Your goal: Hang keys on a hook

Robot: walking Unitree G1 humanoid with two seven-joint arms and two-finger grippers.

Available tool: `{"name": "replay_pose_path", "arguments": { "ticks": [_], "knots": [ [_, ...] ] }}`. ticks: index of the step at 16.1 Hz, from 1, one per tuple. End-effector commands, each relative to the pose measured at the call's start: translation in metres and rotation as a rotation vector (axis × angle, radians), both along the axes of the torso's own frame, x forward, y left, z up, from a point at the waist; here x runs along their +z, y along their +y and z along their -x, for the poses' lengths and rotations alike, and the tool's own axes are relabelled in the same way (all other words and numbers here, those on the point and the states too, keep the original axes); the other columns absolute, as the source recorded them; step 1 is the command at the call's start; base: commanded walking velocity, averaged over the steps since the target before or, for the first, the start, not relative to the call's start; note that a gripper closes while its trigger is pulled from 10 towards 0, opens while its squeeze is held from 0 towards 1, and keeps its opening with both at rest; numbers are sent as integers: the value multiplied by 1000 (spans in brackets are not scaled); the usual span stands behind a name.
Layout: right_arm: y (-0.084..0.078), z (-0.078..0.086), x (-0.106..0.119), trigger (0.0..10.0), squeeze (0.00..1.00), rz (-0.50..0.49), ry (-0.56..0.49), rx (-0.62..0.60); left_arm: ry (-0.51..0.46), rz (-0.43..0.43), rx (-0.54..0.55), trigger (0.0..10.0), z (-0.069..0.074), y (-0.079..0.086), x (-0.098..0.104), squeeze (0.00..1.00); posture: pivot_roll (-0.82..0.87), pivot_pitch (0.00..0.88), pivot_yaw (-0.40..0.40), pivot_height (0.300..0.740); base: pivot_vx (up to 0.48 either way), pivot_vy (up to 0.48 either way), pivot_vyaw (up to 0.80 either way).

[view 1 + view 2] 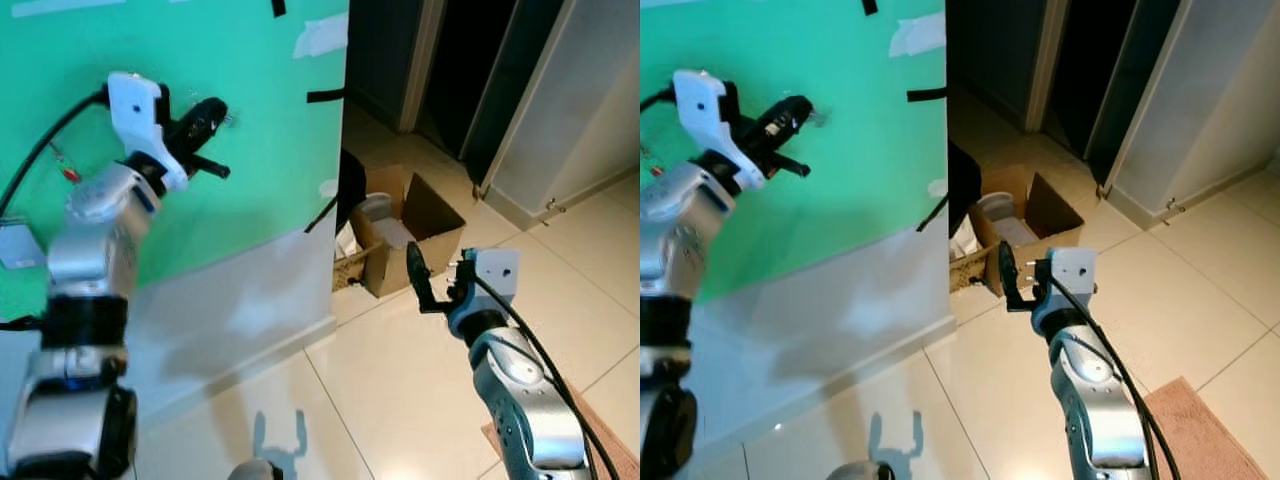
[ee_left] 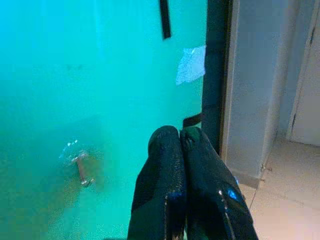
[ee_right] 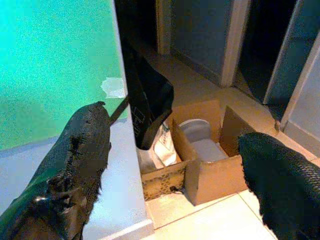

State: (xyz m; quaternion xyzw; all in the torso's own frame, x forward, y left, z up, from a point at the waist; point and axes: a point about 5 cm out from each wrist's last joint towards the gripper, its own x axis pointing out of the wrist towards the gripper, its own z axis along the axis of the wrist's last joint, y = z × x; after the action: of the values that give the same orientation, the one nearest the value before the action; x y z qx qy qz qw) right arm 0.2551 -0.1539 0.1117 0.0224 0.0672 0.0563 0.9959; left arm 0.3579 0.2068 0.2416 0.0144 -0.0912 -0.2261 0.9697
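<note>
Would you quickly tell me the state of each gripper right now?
Left gripper: shut, raised at the green wall near the hook; no keys visible in it.
Right gripper: open, empty.

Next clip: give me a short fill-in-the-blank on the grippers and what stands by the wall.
1. The left gripper is raised before a wall panel coloured ____.
2. Its fingers are pressed ____.
3. The right gripper has its fingers ____.
4. On the floor by the panel's edge stands an open ____ box.

Missing words: green; together; apart; cardboard
</note>
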Motion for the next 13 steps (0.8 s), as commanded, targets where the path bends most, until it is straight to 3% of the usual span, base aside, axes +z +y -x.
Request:
{"name": "replay_pose_path", "arguments": {
  "ticks": [1,3,5,6,13],
  "knots": [
    [3,-3,6,10000,0,0,-31,5,35,-32,-30,10000,-5,6,0,0,-49,0,31,740,0,0,0],
    [6,-4,7,10000,0,6,-33,17,56,-84,-49,10000,-10,11,-1,0,-48,0,32,740,0,0,0],
    [13,-5,9,10000,0,82,-29,80,88,-102,-64,10000,-14,21,1,0,-36,0,43,740,0,0,0],
    [18,-6,13,10000,0,151,-38,130,97,-102,-62,10000,-17,27,1,0,-36,0,44,740,0,0,0],
    [30,-9,37,10000,0,216,-121,228,80,-79,21,10000,-31,43,13,0,-37,0,46,740,0,0,0]
  ]
}}
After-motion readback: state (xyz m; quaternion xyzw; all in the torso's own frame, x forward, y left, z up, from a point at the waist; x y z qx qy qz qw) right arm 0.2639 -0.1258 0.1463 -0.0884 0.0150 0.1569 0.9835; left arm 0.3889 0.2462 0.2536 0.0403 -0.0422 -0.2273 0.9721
